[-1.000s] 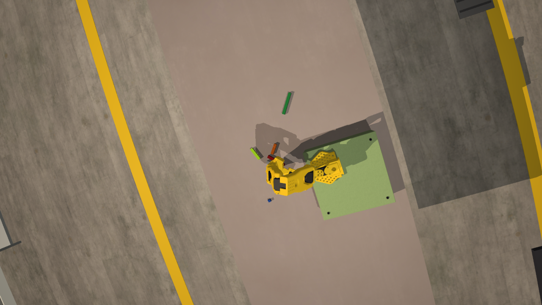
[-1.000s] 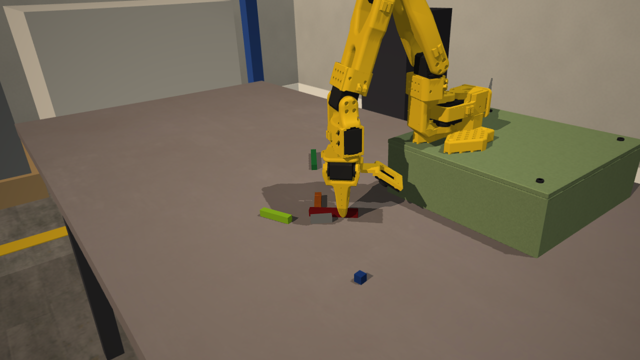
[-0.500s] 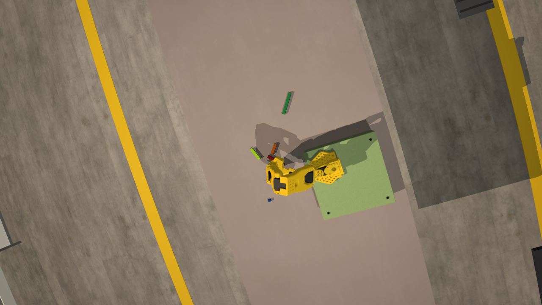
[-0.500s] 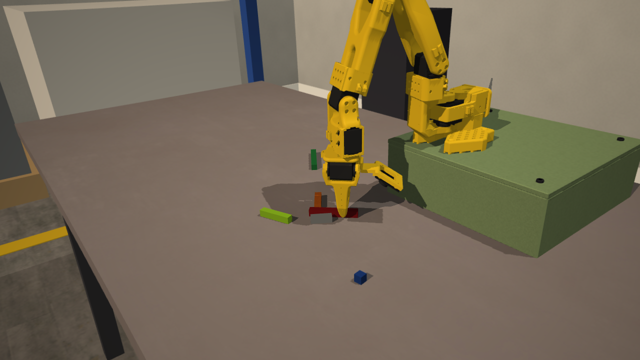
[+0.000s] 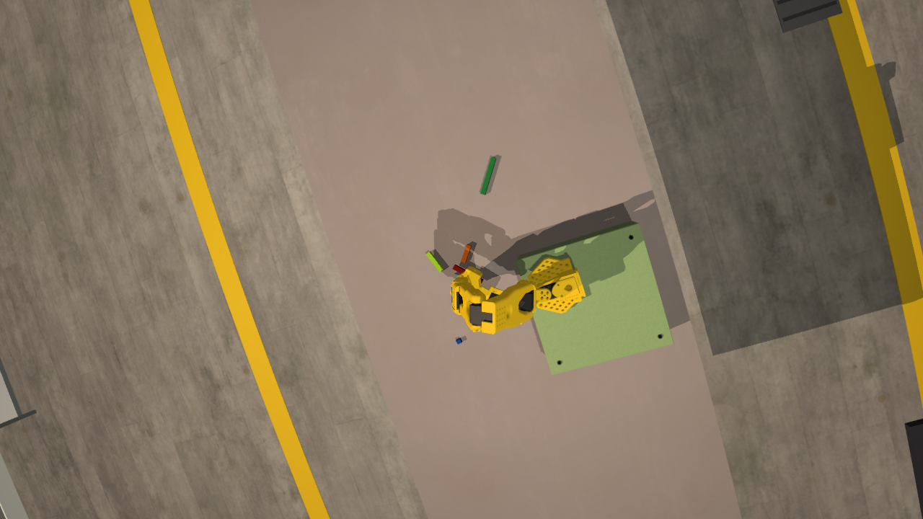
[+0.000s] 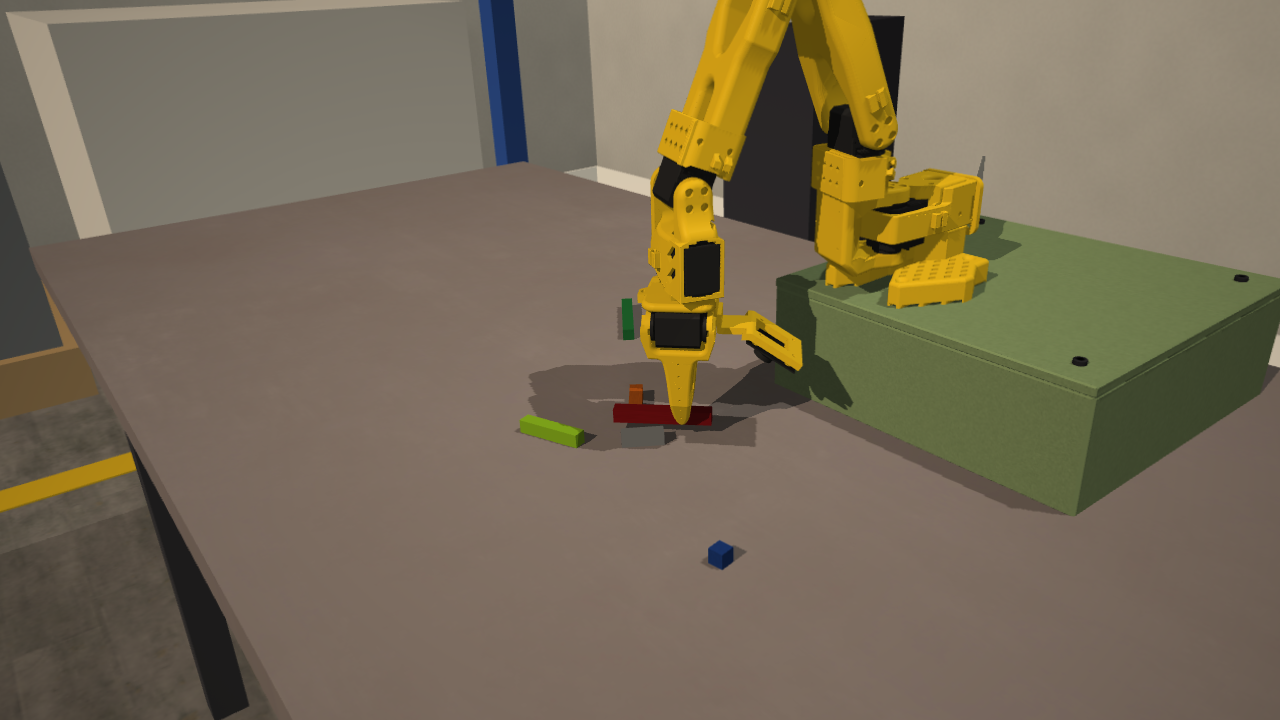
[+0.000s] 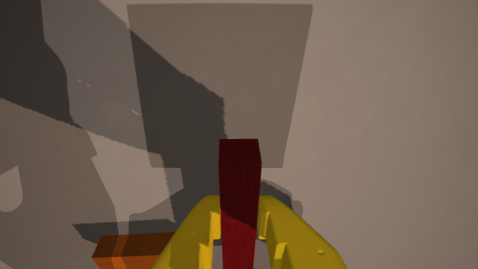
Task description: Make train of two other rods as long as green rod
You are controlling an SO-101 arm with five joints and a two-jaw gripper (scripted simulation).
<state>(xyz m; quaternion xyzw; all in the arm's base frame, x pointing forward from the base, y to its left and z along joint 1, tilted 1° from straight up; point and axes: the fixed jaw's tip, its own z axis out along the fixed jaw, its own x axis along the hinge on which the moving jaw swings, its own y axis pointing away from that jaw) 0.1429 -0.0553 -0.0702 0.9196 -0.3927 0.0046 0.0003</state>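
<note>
The gripper (image 6: pixel 682 413) was clamped on the red rod (image 6: pixel 642 412), lifted just off the table. The blue cube (image 6: pixel 720 554) lay well apart nearer the camera, so neither of the 2 train pieces was placed yet.

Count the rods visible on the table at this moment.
5. The green rod lies far out; the lime rod and orange rod lie near the red rod in the jaws; the blue cube sits nearest. More may be hidden.
</note>
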